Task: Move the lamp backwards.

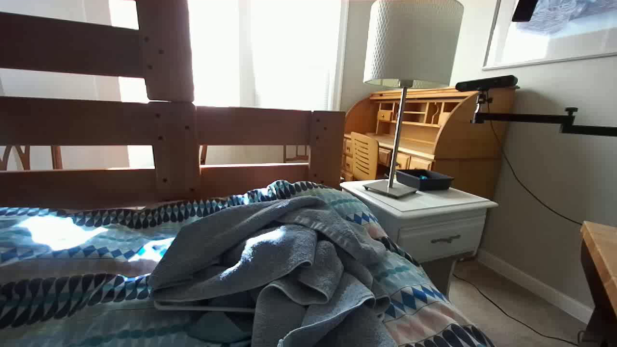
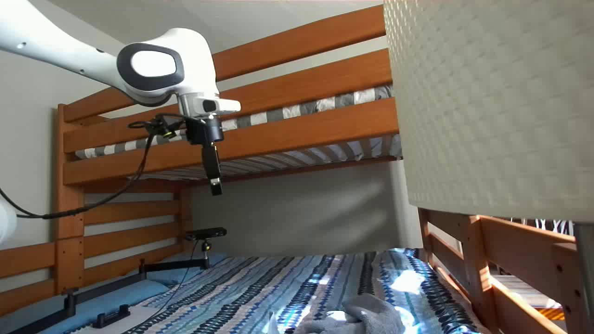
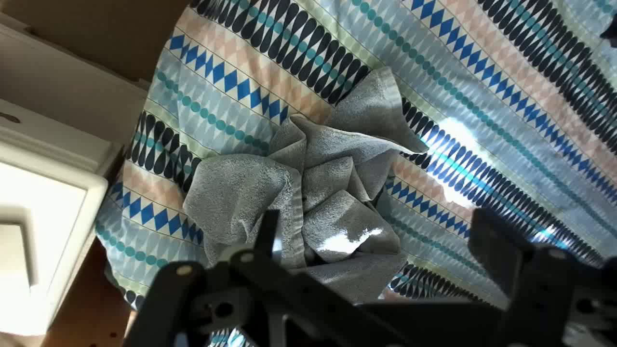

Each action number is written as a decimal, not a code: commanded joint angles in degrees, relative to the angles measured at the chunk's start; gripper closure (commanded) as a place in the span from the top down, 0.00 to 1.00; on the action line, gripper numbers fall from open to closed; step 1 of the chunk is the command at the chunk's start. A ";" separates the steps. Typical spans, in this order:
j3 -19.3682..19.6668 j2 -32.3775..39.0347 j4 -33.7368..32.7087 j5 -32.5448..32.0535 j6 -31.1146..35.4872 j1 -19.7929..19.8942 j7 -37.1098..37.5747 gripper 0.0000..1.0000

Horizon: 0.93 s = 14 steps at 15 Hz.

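Metal-stemmed lamp could topple on its white worktop if the claw, spread and empty, pushes too high

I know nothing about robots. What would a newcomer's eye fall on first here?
Probably the white robot arm, reaching in at upper left in an exterior view, its open gripper hanging above the patterned bedspread. Next, the tall, big-shaded lamp, standing on a white nightstand. Then the rumpled grey towel, heaped on the bedspread.
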<state>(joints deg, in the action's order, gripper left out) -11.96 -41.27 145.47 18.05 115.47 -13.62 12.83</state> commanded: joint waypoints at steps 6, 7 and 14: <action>-2.14 -0.23 2.00 -1.41 5.99 2.09 0.95 1.00; -2.87 -0.02 2.92 -2.14 9.74 2.97 1.57 1.00; -8.83 4.59 10.43 -11.18 37.66 13.62 11.38 1.00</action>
<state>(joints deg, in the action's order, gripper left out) -18.00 -38.82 153.59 11.63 144.10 -4.96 18.41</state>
